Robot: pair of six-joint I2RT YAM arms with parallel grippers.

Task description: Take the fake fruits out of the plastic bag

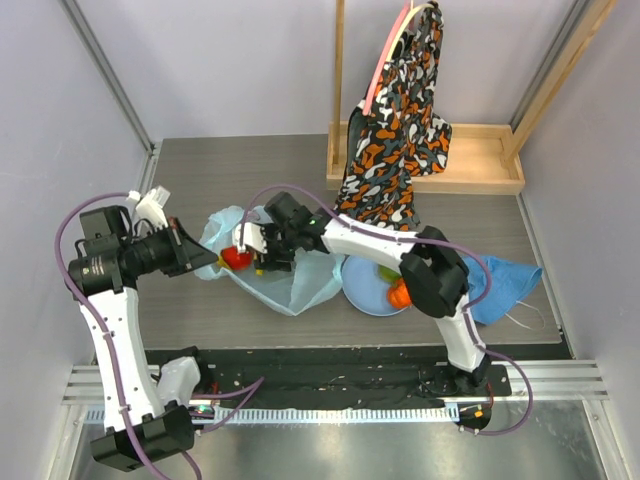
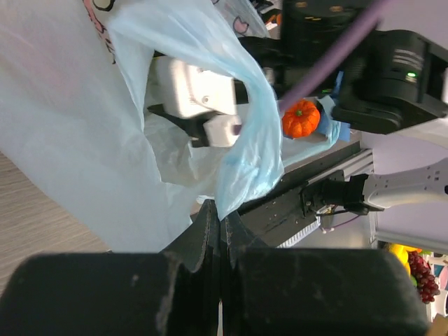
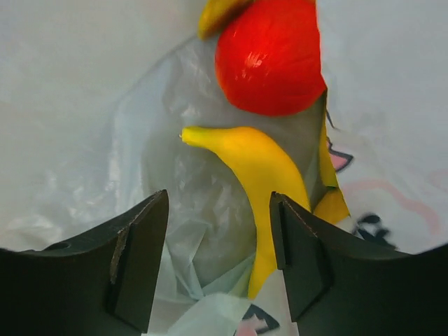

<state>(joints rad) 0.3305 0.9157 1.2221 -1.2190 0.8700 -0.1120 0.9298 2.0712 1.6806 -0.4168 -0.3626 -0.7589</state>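
From above we see the plastic bag (image 1: 305, 285) on the tabletop (image 1: 220, 170), right gripper (image 1: 250, 255) in its mouth, left wrist, left gripper (image 2: 220, 220) jaws clamped on its rim, right wrist, jaws apart, banana lengthwise between, tip toward red round fruit (image 3: 269, 56).

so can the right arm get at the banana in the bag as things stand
Probably yes: the right fingers are open inside the plastic bag with the banana lying bare just ahead of them, and the left fingers pinch the bag's edge.

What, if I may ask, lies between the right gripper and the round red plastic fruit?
A yellow plastic banana inside the translucent light-blue plastic bag; right wrist view.
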